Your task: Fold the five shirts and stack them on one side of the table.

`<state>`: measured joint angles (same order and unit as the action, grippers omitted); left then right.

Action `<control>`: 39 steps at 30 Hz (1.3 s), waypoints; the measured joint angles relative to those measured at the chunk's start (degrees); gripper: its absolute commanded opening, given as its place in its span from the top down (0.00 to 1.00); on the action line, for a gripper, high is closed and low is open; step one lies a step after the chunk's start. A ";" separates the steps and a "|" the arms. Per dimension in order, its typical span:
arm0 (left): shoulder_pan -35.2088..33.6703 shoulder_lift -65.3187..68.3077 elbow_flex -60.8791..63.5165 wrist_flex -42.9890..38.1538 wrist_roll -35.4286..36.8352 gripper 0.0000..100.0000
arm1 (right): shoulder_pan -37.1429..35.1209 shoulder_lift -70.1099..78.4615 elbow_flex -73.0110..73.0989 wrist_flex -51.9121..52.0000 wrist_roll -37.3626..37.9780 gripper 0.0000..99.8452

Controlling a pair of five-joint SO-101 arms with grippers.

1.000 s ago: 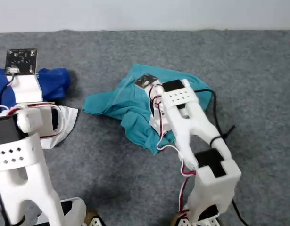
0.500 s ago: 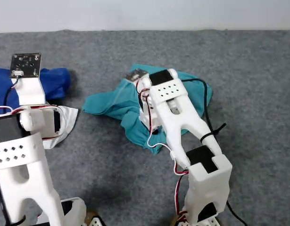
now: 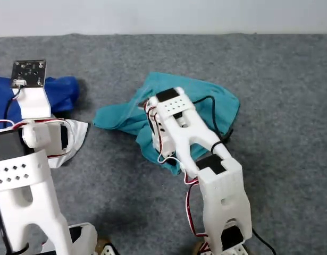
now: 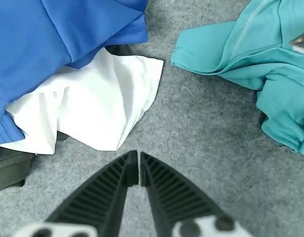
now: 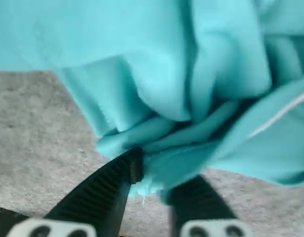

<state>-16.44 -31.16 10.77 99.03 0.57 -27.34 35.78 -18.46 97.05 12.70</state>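
Right arm swung across the teal shirt (image 3: 120, 119) toward its near edge, the wrist ending low over the bunched folds there; left arm barely shifted.

- Right gripper (image 5: 154, 185) sat at a crumpled fold on that near edge, cloth against it. Could not tell whether it was clamped on the cloth or not.
- Left gripper (image 4: 139, 163) was pressed together, holding nothing, hanging over bare grey table (image 3: 280, 106) just beside the white shirt (image 3: 75, 133).
- Teal shirt lay rumpled mid-table, unfolded.
- Blue shirt (image 3: 62, 90) and white shirt were heaped together at the left side, touching, both creased; a dark garment (image 4: 6, 170) peeked out beneath them.

Judgement: early stage. No shirt looked folded and the left heap was no tidy stack. Teal shirt was the one in hand; flattening, folding and stacking all remained.
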 measured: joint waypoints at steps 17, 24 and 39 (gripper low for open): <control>0.00 0.00 0.00 0.00 0.00 0.99 | 19.96 -15.21 -6.77 3.43 15.03 0.99; 0.97 0.00 0.00 0.00 0.00 0.99 | 30.42 -16.88 -6.77 3.43 20.66 0.99; 9.58 0.00 0.00 0.00 0.00 0.99 | 42.46 -9.76 -6.77 -2.20 25.93 0.80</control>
<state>-6.86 -31.16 10.77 99.03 0.57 15.12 26.02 -25.23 94.86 38.64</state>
